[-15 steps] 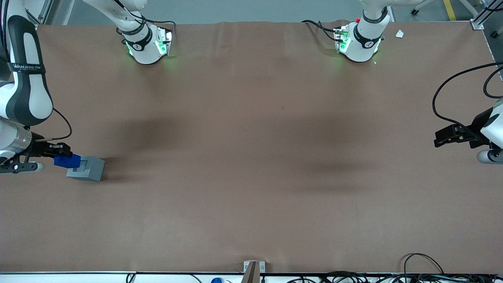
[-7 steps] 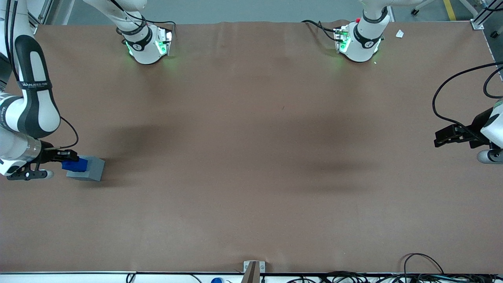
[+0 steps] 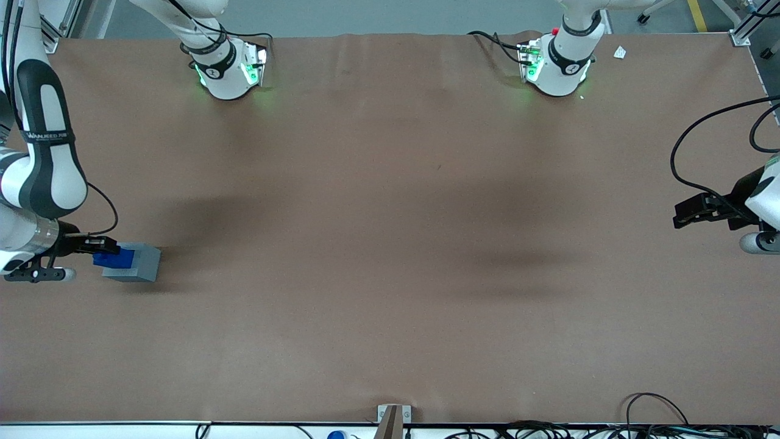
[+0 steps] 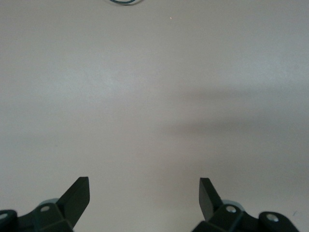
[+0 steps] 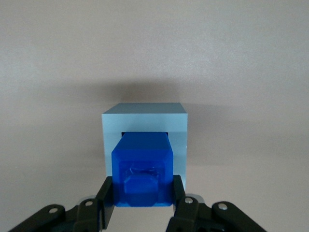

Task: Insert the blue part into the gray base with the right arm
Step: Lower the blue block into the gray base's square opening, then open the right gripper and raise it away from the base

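At the front view's left edge, the gripper (image 3: 105,251) clamps the blue part (image 5: 142,170) directly over the gray base (image 5: 144,122) recess.

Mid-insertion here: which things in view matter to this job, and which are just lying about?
Job: bright blue cube-like part, held in the black two-finger gripper; light gray square base directly under it.

Lying about: small white scrap and black cables, toward the parked arm's end.

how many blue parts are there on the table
1: the blue part is held in the gripper, over the gray base at the working arm's end of the table. None seems hidden.
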Motion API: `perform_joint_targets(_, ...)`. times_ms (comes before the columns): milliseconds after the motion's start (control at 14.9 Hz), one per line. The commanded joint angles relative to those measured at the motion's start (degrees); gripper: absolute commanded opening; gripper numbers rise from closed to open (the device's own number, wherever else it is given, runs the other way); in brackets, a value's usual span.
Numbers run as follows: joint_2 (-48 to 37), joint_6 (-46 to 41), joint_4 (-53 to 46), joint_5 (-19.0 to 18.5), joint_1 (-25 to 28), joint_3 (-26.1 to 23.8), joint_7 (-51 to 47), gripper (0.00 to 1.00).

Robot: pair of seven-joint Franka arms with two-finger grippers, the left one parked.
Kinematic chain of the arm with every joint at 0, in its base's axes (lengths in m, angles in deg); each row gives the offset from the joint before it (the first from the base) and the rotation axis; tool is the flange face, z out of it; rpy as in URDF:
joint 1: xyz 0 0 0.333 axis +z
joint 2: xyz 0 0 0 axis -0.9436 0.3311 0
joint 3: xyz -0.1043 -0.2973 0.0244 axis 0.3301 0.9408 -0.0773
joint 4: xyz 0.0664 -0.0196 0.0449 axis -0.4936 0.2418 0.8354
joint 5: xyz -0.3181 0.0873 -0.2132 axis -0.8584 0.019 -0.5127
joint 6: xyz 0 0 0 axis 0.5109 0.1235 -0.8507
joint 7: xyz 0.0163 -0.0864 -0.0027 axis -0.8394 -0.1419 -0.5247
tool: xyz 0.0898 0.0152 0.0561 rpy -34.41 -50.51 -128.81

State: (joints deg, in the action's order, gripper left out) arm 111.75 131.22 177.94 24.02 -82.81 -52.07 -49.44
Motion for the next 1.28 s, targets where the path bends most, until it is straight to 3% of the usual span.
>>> perform_joint_targets(0, 1.3, -0.2, -1.7, 1.0, -1.0, -0.8, -0.5, 0.0)
perform_joint_targets(134, 1.9, -0.2, -1.7, 0.3, -0.6, -0.8, -0.4, 0.01)
perform_joint_targets(202, 2.3, -0.1, -1.8, 0.3, -0.5, -0.8, -0.4, 0.09)
perform_joint_targets(269, 3.1, -0.2, -2.4, 0.5, -0.5, -0.9, -0.5, 0.4)
perform_joint_targets(336, 3.7, -0.2, -2.9, 1.0, -0.7, -0.9, -0.5, 0.84)
perform_joint_targets(403, 3.9, -0.1, -3.0, 1.1, -1.0, -0.9, -0.5, 1.0)
perform_joint_targets(739, 2.6, -0.9, -4.7, 0.6, -1.3, -0.8, -0.4, 1.0)
perform_joint_targets(1210, -12.5, -11.8, -4.8, 0.0, -1.0, -1.0, -1.4, 1.0)
